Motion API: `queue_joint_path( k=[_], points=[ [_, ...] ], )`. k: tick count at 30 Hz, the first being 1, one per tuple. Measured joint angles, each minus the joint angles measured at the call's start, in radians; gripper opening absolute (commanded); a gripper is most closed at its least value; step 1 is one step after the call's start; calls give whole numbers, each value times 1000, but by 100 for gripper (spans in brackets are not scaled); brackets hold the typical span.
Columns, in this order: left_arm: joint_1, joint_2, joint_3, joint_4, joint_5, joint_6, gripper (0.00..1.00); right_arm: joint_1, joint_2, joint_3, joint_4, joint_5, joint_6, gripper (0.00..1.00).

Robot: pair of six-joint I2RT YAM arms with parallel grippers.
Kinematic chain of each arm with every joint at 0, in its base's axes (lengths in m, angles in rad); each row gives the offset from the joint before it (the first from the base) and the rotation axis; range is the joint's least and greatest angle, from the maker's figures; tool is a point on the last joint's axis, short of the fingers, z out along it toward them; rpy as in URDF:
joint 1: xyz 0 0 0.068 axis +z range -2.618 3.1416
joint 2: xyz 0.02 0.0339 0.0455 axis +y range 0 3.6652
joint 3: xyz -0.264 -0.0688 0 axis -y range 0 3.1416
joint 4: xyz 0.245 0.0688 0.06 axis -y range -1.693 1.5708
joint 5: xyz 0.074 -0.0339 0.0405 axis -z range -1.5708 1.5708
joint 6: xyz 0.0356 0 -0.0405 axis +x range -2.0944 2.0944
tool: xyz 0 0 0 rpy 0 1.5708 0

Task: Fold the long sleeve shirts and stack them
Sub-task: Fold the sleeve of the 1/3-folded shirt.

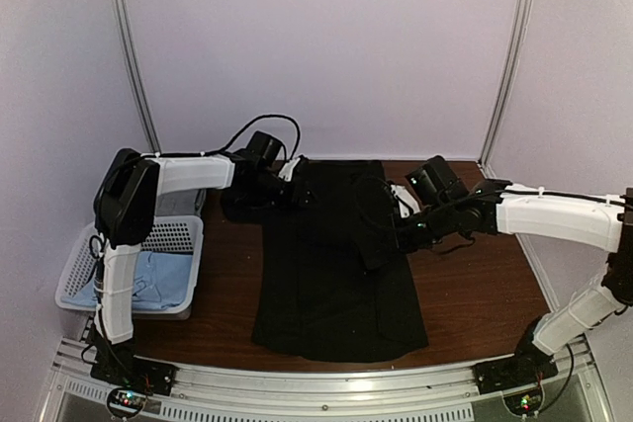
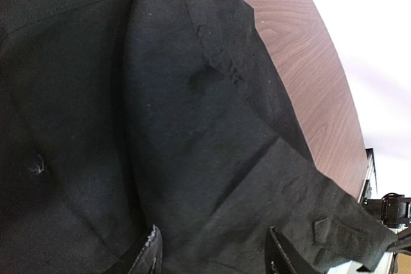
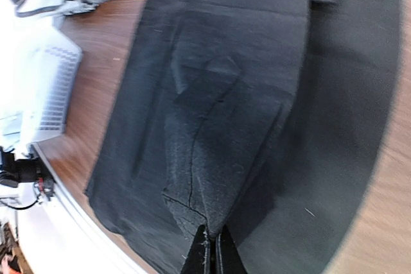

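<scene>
Fingers (image 3: 194,260) of my right gripper (image 3: 209,247) are pressed tight together on a raised fold of the large black cloth long-sleeved shirt (image 3: 257,62), and the pinched cloth comes to a peak right at my tips. My right arm reaches in low from the right side of the brown wooden table (image 1: 480,294). Its forearm is nearly level and its wrist is turned toward the shirt's right edge, where a narrower strip of the same cloth lies folded in over the body. The shirt lies spread down the middle of the table, one end toward my bases and the other at the far edge. My left gripper (image 2: 212,258) has its fingers (image 2: 146,255) standing apart, with black cloth lying between and beneath them, unpinched; a tiny white mark (image 2: 35,166) shows on the cloth nearby. My left arm rises from its base with its elbow high, and the forearm runs level to the right, to the shirt's far left corner. Under that elbow, at the table's left edge, sits a white plastic lattice basket (image 1: 163,310) with a light blue cloth garment (image 1: 163,279) inside.
</scene>
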Motion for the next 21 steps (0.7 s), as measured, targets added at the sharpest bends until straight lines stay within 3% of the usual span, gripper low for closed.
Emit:
queue_joint_path(
  k=[10,21],
  points=[
    [0,70,98,3,19,-15,56,-98,-233,-22,-242,121,3,0],
    [-12,185,214,2,74,-29,57,-117,-344,-46,-422,193,48,0]
  ],
)
